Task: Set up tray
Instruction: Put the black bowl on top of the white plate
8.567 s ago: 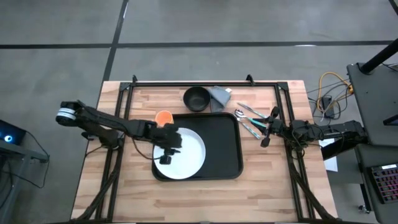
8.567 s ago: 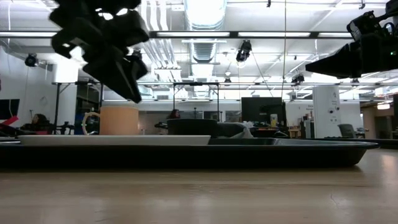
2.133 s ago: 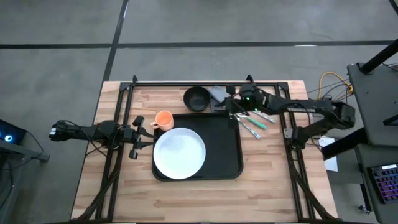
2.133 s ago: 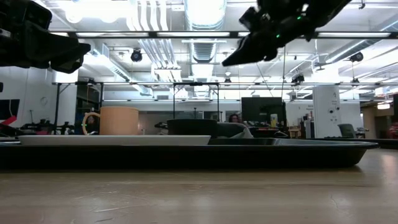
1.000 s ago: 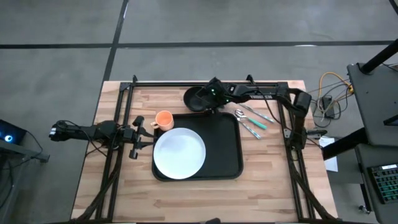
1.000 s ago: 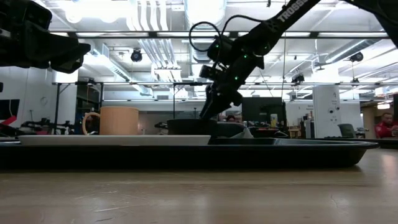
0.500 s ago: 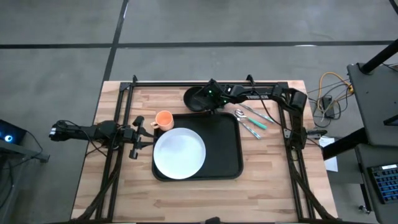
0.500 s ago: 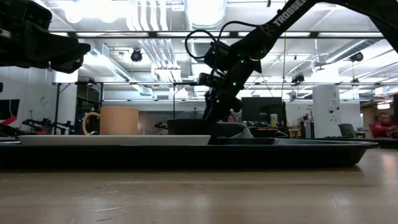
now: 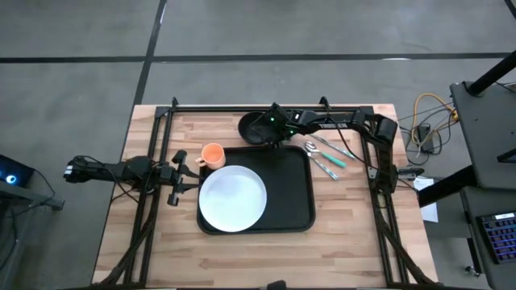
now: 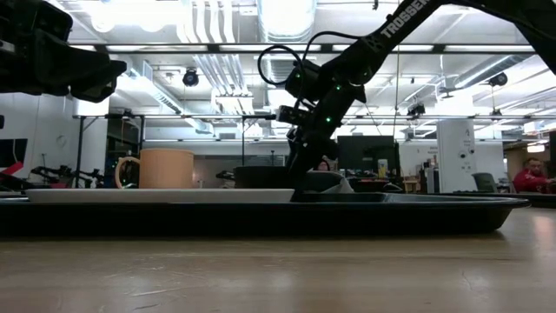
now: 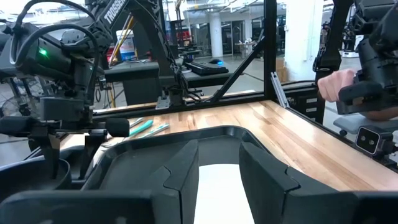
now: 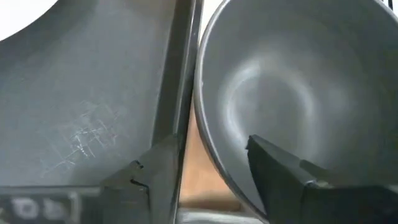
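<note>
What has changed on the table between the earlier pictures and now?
The left gripper left the round white plate and drew back left. The right gripper crossed to the small black bowl, straddling its rim. Large black tray, orange mug and cutlery stayed.

Only readable text I can spot is the "TROSSEN" branding in white letters on the right arm (image 10: 401, 19), running along the dark link in the low view. It's also partly visible on that same arm in the left wrist view, well beyond the fingers.

floor (image 9: 322, 32): grey concrete | ceiling lights (image 10: 287, 13): bright | background: desks, perhaps monitors (image 10: 365, 155)
</note>
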